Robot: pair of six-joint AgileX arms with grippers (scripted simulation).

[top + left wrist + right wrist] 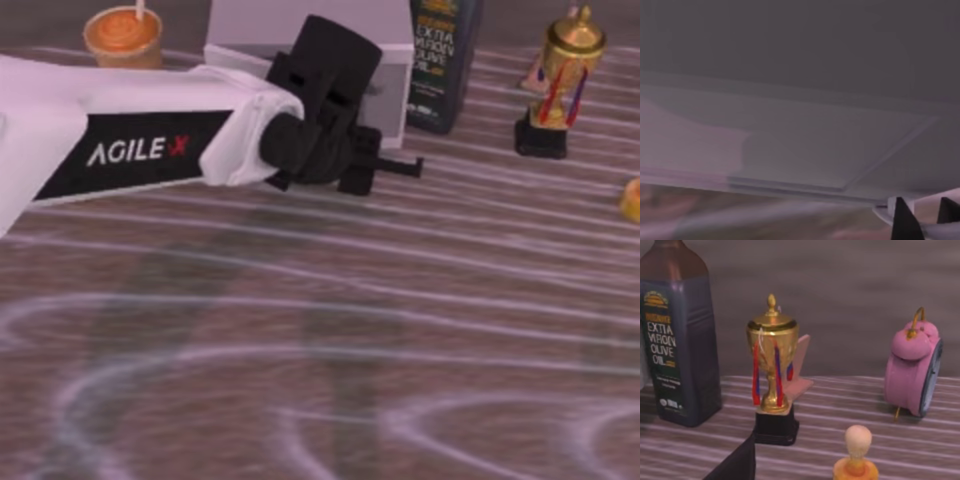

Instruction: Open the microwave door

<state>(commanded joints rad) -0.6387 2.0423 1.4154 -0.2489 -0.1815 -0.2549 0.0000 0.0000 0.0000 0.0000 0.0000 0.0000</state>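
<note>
while left gripper (pixel 405 165) meets microwave (pixel 385 60), door (pixel 805 145) looks shut.

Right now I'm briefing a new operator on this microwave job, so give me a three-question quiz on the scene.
1. True or false: the left gripper is at the microwave front.
2. Which object stands directly to the right of the microwave in the top view? A) the trophy B) the olive oil bottle C) the orange cup
3. Fill in: the pink object near the trophy in the right wrist view is an alarm ____.

Key: 1 true; 2 B; 3 clock.
</note>
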